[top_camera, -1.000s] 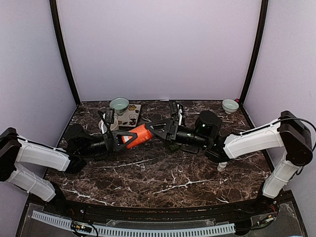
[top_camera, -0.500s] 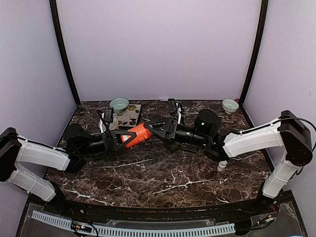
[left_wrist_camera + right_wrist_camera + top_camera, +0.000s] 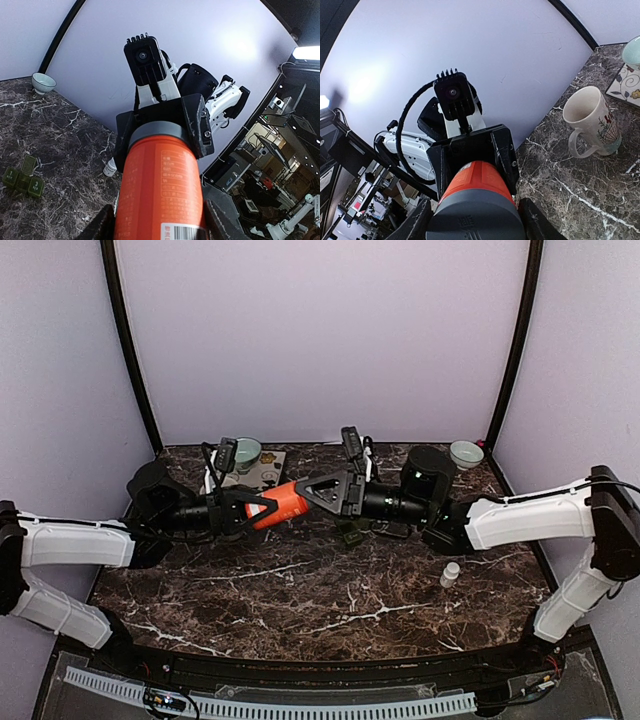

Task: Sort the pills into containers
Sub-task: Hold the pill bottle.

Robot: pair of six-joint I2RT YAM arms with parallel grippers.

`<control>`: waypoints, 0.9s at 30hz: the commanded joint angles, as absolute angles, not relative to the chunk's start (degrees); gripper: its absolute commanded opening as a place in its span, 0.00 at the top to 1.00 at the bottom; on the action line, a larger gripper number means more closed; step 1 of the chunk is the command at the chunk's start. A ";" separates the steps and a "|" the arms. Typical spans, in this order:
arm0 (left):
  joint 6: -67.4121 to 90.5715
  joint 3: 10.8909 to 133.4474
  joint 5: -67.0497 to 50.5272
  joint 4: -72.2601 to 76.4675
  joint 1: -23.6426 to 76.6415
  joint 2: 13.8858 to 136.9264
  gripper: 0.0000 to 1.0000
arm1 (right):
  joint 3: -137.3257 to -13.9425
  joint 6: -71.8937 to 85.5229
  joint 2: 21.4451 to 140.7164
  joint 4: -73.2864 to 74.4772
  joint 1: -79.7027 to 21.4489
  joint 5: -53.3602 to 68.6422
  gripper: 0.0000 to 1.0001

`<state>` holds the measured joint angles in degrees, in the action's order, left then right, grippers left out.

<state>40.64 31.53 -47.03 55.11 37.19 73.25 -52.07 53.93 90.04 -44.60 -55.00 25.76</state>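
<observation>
Obs.: pill bottle (image 3: 281, 508), orange, lies roughly level in the air above the worktop (image 3: 330, 590), spanned between my two arms near the middle of the scene.

Left jaws: pinching the orange body at its label end. The right wrist view shows a finger on either side of it.

Right jaws: clamped around the dark grey cap (image 3: 160, 132). The left wrist view shows my black fingers (image 3: 200, 122) pressed against the cap's sides.

Bottle touches nothing but my two grips.

Elsewhere on the worktop:
- green pill organiser (image 3: 23, 178), lids flipped up, beneath and beside my right arm
- small white vial (image 3: 451, 573), upright, on the right half, well apart from the bottle
- white bowl (image 3: 466, 453) in the far right corner
- pale green bowl (image 3: 243, 450) at the far left, standing on a patterned tile (image 3: 265, 470)
- cream mug (image 3: 592, 125), upright, next to that tile; nothing visible inside it from the right wrist view

Pills themselves: cannot tell through the bottle wall.
</observation>
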 commanded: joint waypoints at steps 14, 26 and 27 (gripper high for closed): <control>36.03 36.38 -59.69 48.25 33.09 72.89 0.87 | -53.85 48.88 86.44 -34.01 -54.23 27.27 0.41; 31.72 41.59 -64.46 39.99 32.08 75.64 0.88 | -55.18 48.43 86.31 -28.74 -53.96 29.59 0.37; 30.95 42.08 -64.65 38.81 32.08 75.71 0.88 | -55.31 48.35 86.31 -28.32 -53.96 29.60 0.37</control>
<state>34.20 38.70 -61.23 40.93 32.32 75.88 -53.67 49.58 87.72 -30.94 -54.35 28.86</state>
